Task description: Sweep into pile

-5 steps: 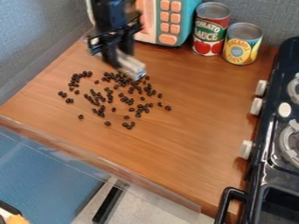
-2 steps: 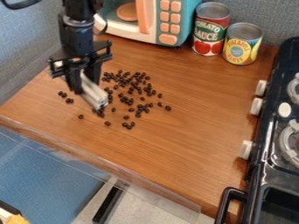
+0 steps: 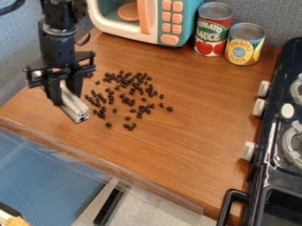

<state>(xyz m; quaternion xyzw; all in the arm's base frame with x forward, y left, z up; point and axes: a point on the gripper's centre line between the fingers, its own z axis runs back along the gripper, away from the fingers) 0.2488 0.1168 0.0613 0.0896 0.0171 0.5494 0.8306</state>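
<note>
1. We see the dark beans (image 3: 131, 83) loosely scattered on the left half of the wooden surface (image 3: 183, 114), densest toward the back, with a few strays nearer the front edge.
2. Just left of the scatter, we have the end effector (image 3: 67, 99) clamped on a silver metal bar (image 3: 74, 109), which slants down toward the view's lower right.
3. Our arm (image 3: 58, 40) enters from the top edge at the upper left and hangs nearly upright, the end effector pointing down.
4. Behind the beans we find a toy microwave (image 3: 170, 18), then a tomato can (image 3: 213, 30) and a yellow-labelled can (image 3: 244, 45).
5. Along the right stands a black toy stove (image 3: 276, 154).
</note>
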